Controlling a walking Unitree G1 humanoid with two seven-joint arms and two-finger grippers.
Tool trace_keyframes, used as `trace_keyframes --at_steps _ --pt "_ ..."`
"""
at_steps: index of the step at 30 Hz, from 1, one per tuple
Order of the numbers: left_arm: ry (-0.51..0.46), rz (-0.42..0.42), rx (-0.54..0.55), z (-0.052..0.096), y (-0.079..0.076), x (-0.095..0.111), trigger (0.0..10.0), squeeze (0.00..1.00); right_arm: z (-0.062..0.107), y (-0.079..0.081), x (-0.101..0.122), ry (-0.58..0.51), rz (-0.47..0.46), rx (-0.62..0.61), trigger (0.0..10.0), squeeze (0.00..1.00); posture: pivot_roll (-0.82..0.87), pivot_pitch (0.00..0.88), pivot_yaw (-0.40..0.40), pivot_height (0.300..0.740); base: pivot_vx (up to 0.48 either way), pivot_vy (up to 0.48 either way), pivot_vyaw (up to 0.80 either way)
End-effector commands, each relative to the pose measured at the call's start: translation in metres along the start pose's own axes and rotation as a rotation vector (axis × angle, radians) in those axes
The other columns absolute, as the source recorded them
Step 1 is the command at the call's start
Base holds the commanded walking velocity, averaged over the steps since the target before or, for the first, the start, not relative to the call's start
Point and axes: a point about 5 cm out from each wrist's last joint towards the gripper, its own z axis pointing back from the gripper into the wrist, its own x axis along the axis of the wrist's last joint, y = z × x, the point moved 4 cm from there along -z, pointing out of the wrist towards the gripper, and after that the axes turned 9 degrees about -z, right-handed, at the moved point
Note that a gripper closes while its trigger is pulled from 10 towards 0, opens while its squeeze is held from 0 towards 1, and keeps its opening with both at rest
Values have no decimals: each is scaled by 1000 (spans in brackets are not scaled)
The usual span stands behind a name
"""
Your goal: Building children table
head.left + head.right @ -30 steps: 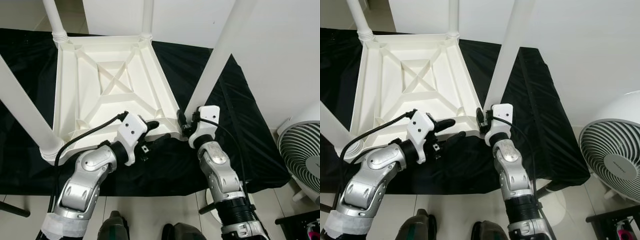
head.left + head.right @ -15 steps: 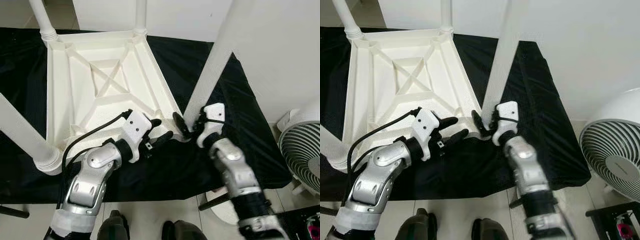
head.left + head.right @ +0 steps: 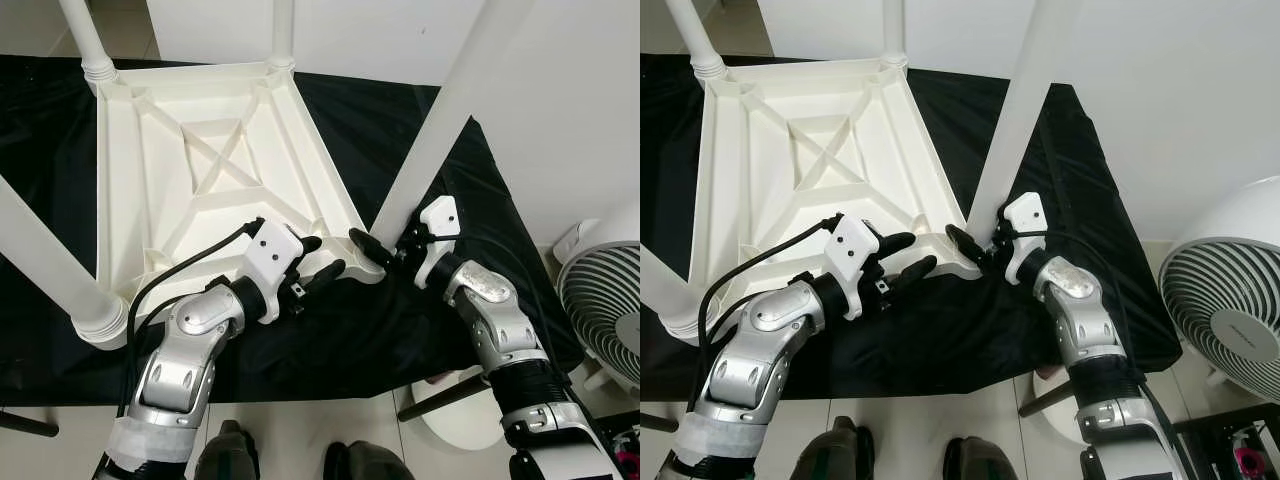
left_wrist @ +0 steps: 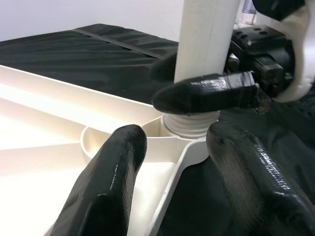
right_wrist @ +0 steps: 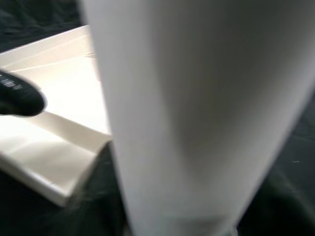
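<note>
The white children's table (image 3: 210,170) lies upside down on the black cloth (image 3: 470,210). Right tool (image 3: 385,250) clamps the near-corner leg (image 3: 440,130) at its base, likely to seat it; left tool (image 3: 318,258), fingers apart, straddles that corner's rim to steady it.

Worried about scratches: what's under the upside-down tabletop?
A black cloth lies under the tabletop, showing all around its edges. What the cloth rests on is another table, its dark legs showing below.
</note>
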Motion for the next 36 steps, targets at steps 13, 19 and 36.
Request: trace_keyframes --at_steps 13,19,36 --pt "62 3 63 2 -6 -12 10000 0 2 -2 -4 -42 -101 -43 0 0 28 61 -66 740 0 0 0" --pt "50 18 96 -1 0 -12 10000 0 -5 3 -10 -24 -54 -175 0 0 13 71 -69 740 0 0 0" --pt "14 51 142 -4 10 -4 10000 0 -17 20 -31 -2 -195 -536 4863 0 8 53 -53 740 0 0 0"
